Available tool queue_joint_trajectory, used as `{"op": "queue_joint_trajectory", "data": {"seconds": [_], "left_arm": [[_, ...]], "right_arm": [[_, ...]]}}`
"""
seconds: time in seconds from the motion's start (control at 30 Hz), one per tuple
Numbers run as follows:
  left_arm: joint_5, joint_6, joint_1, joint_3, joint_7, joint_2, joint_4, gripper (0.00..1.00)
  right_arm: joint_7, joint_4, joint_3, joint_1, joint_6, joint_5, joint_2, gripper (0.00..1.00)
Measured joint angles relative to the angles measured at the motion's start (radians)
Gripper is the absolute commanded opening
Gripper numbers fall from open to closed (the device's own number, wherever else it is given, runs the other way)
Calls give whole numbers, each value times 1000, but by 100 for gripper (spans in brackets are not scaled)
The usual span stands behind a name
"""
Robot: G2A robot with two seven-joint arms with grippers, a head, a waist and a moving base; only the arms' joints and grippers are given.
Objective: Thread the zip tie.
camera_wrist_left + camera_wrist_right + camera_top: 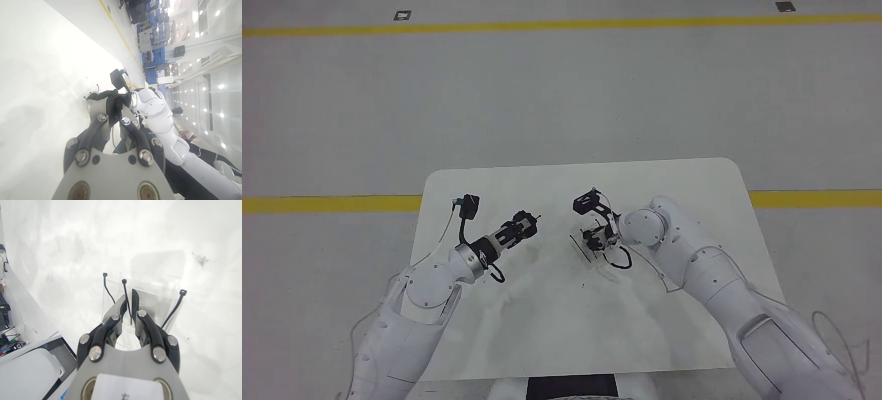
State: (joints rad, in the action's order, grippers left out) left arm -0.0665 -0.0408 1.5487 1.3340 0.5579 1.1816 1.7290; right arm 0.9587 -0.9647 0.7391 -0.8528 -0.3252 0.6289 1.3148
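Three black plastic zip ties (107,288) stand in a clear acrylic holder (162,289) on the white tabletop (170,237). My right pincer (129,296) is slightly spread around the middle tie (126,294). My left pincer (113,92), well apart, is pressed together.

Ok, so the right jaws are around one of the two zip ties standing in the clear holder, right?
Not quite. The right wrist view shows three zip ties standing in the clear holder, not two. The jaws of the right gripper are around one of them, the middle zip tie, as you said.
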Motion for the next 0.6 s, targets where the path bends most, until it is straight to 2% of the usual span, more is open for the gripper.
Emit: {"op": "queue_joint_trajectory", "data": {"seconds": [0.37, 0.47, 0.6], "left_arm": [[0, 0, 0, 0, 0, 0, 0, 0], [0, 0, 0, 0, 0, 0, 0, 0], [0, 0, 0, 0, 0, 0, 0, 0]], "right_arm": [[-10, 2, 15, -2, -9, -4, -4, 0], [-14, -16, 43, -17, -15, -27, -14, 0], [-7, -74, 100, -55, -15, -63, -41, 0]]}}
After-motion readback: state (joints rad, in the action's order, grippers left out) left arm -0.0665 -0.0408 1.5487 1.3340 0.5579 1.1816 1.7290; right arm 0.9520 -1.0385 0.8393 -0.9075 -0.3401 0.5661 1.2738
